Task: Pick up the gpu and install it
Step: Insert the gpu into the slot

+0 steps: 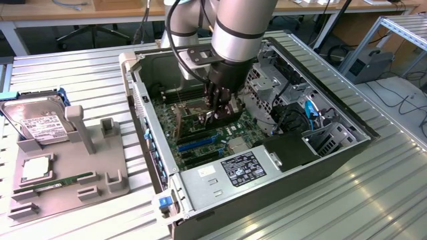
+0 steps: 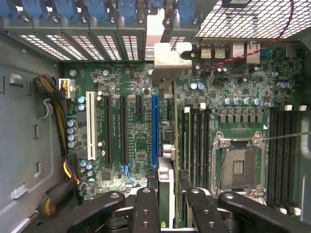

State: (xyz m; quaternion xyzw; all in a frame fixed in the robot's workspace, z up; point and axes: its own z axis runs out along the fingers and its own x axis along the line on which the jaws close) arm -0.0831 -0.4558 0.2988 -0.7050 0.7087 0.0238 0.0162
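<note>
While it hangs inside the computer case [image 1: 347,150], the hand [image 2: 167,194] pinches the gpu [image 2: 167,121] edge-on above the motherboard [image 2: 131,87]

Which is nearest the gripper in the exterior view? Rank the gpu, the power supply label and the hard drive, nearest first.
1. The gpu: held upright in the gripper, over the motherboard inside the case.
2. The power supply label: at the case's near end, below the gripper in the exterior view.
3. The hard drive: outside the case, on the grey holder at the exterior view's far left.
</note>
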